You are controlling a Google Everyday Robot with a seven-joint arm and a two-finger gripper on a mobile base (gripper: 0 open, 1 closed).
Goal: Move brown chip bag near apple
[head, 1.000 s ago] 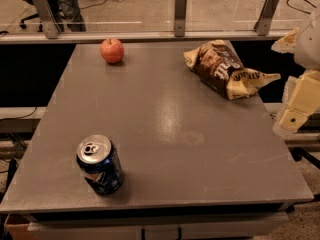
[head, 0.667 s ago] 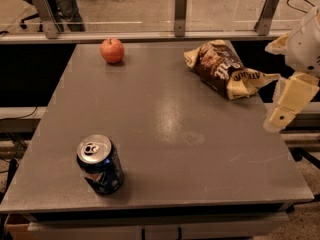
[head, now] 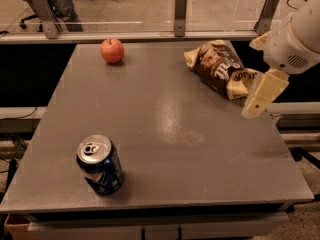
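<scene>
- I see the gripper (head: 261,96) at the right edge of the desk (head: 175,129), hanging under the white arm (head: 295,44). Compared with one second ago, it has come further to the left, in the direction of the brown chip bag (head: 219,65).
- In this view the gripper now stands just beside the cream-yellow near end of the bag and partly in front of it. Before, there was a clear gap between them. I cannot tell if it touches the bag.
- The gripper is spread wide open; nothing is carried in it.
- The brown chip bag lies crumpled on the far right part of the desk, at the same place as before.
- The apple (head: 112,50) sits near the far left corner, well apart from the bag. It has not moved.
- The blue soda can (head: 100,165) stands upright at the near left, also not changed.
</scene>
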